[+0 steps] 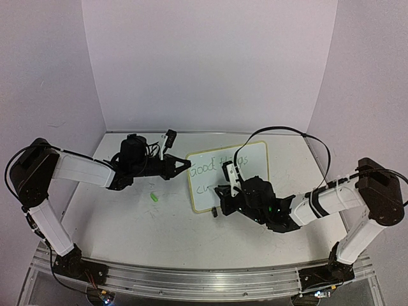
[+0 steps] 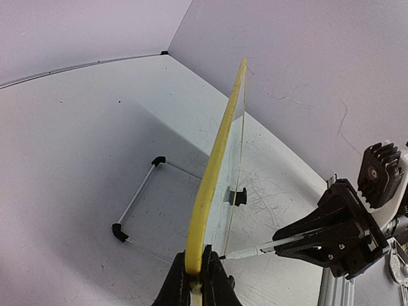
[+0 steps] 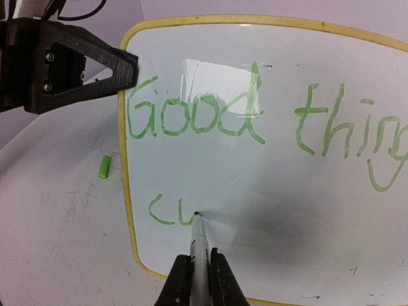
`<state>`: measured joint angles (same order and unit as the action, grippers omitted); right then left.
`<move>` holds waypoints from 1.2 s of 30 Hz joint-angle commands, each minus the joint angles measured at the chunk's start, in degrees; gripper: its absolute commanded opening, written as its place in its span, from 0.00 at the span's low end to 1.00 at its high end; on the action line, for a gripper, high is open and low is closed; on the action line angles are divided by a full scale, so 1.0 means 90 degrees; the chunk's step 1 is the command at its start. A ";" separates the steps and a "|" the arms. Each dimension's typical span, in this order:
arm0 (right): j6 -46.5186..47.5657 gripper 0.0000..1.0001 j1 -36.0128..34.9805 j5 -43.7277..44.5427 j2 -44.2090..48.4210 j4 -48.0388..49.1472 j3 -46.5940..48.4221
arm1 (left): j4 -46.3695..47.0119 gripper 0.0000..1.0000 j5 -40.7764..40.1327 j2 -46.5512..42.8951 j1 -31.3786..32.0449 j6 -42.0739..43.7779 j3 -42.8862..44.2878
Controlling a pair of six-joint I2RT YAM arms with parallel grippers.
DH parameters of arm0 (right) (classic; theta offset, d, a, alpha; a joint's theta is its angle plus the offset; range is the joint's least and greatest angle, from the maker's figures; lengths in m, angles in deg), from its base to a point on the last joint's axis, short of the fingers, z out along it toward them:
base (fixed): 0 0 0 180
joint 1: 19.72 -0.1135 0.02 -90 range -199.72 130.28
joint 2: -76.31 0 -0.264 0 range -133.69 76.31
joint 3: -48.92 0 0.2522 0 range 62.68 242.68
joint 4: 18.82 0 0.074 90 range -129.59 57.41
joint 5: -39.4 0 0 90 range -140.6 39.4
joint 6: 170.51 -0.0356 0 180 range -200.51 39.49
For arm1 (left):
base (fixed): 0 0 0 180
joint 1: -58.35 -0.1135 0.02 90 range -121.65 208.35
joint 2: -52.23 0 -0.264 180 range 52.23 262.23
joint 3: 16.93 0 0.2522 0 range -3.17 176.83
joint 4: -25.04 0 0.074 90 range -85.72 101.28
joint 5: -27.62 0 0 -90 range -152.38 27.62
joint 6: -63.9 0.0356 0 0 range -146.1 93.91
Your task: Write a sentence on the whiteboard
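Standing by the rig, I see the right gripper [image 3: 199, 271] clamped on a thin marker [image 3: 199, 239]. Its tip touches the whiteboard [image 3: 287, 210] on the lower line, just right of 2 green strokes that read like "cu". The blank run lies to the right of the tip, along the board's long axis, so I judge the pen must travel that way. Above, the sentence [image 3: 197, 118] reads "Good thing", cut off by the frame. The left gripper [image 2: 196, 268] is pinched on the board's yellow left rim, steadying it where it stands tilted on the surface [image 2: 76, 159]. No brand shows.
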<state>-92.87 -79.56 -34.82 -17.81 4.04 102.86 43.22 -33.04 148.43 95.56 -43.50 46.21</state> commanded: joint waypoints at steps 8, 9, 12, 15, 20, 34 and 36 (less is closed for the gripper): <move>0.0095 0.00 0.0089 0.0075 -0.0024 0.0266 0.0171 | -0.0065 0.00 -0.0253 -0.0045 -0.0023 0.0384 0.0208; 0.0094 0.00 0.0087 0.0055 -0.0032 0.0266 0.0181 | -0.0064 0.00 -0.0253 -0.0045 -0.0021 0.0389 0.0207; 0.0094 0.00 0.0092 0.0007 -0.0045 0.0285 0.0198 | -0.0063 0.00 -0.0265 -0.0044 -0.0022 0.0392 0.0196; 0.0094 0.00 0.0086 -0.0037 -0.0067 0.0296 0.0221 | -0.0065 0.00 -0.0263 -0.0046 -0.0023 0.0391 0.0206; 0.0087 0.00 0.0094 -0.0086 -0.0085 0.0298 0.0232 | -0.0064 0.00 -0.0276 -0.0053 -0.0023 0.0401 0.0206; 0.0055 0.00 0.0090 -0.0265 -0.0179 0.0317 0.0318 | -0.0069 0.00 -0.0276 -0.0053 -0.0023 0.0392 0.0206; 0.0045 0.00 0.0086 -0.0278 -0.0202 0.0310 0.0330 | -0.0068 0.00 -0.0280 -0.0054 -0.0020 0.0391 0.0191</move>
<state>-92.58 -79.23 -37.36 -18.38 5.03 103.58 43.22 -32.99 148.43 95.54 -43.48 46.21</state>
